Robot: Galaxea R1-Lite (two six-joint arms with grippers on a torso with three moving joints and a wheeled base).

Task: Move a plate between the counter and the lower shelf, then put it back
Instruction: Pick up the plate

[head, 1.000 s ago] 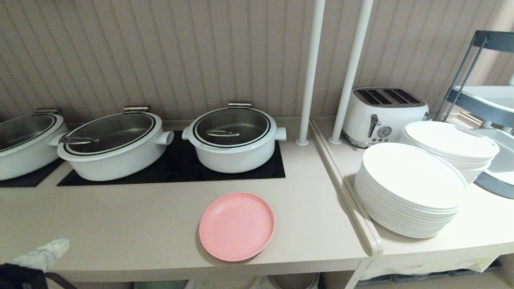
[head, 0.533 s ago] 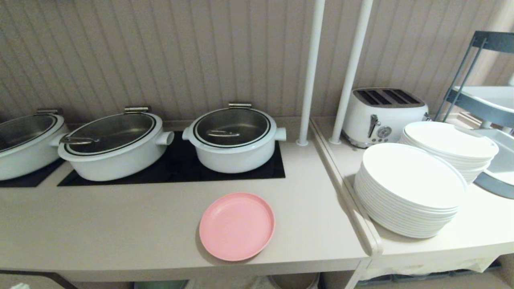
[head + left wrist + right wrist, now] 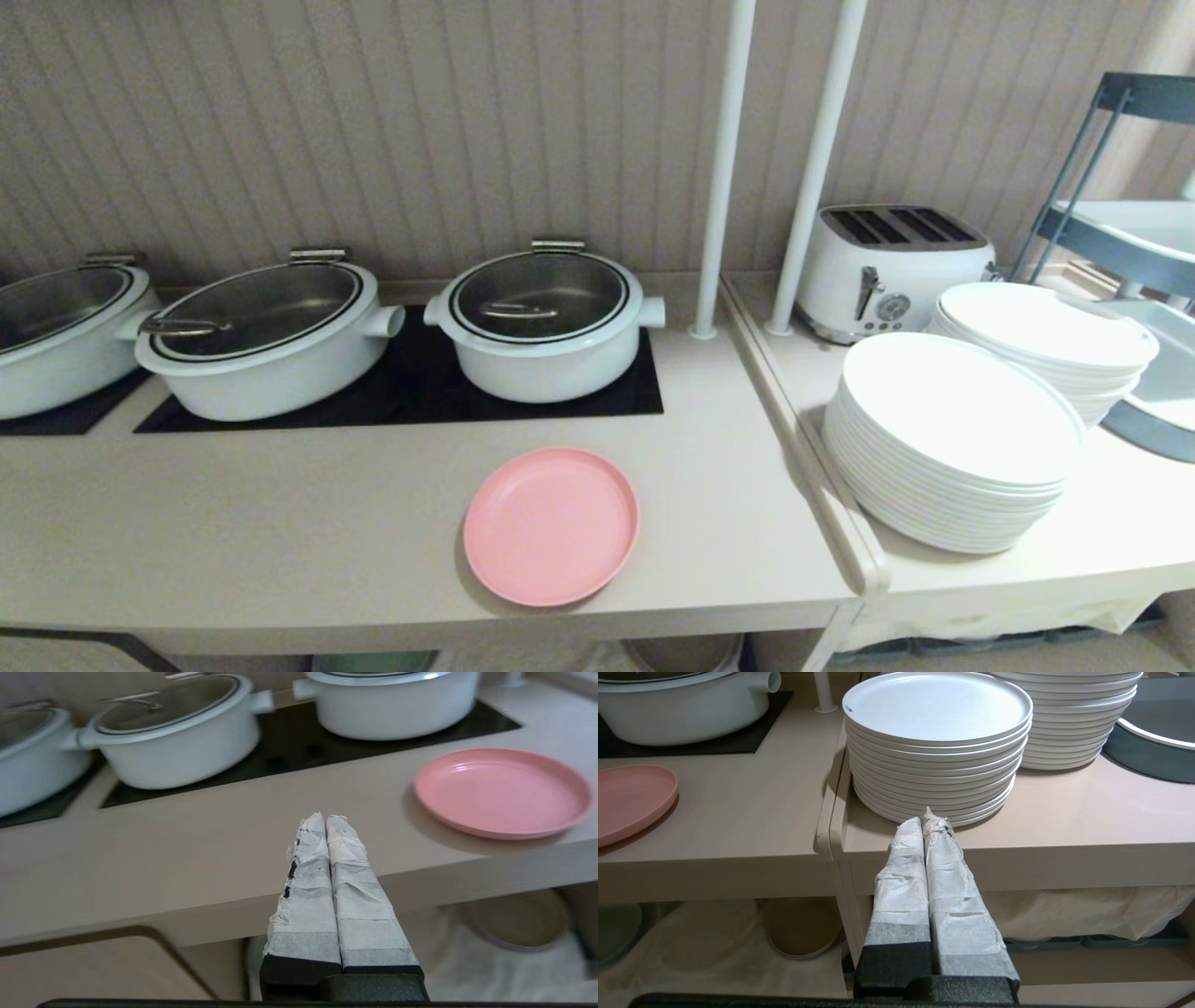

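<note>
Plate: I find the pink plate [image 3: 551,525] lying flat on the surface [image 3: 280,523], close to its front edge and in front of the black inset panel [image 3: 411,397]. Nothing touches it.
Left end effector: my left end effector [image 3: 325,822] sits in front of the surface's front edge, to the left of the plate and well apart from it. Its taped fingers [image 3: 308,891] are pressed together with nothing between them.
Right end effector: my right end effector [image 3: 926,822] is likewise closed and empty, fingers together, in front of the adjoining top [image 3: 1064,812], its tips before the nearer stack of white plates [image 3: 938,742].
Head view: neither arm shows there.
Lower shelf: the lower shelf [image 3: 714,942] opens under the surface, its base covered in wrinkled white cloth. A beige-grey plate [image 3: 803,928] lies on the cloth near the right wall and a green plate [image 3: 616,926] further left.
Surroundings: three lidded white pots [image 3: 546,322] stand along the back of the surface; a white toaster [image 3: 892,266] stands behind the plate stacks.
</note>
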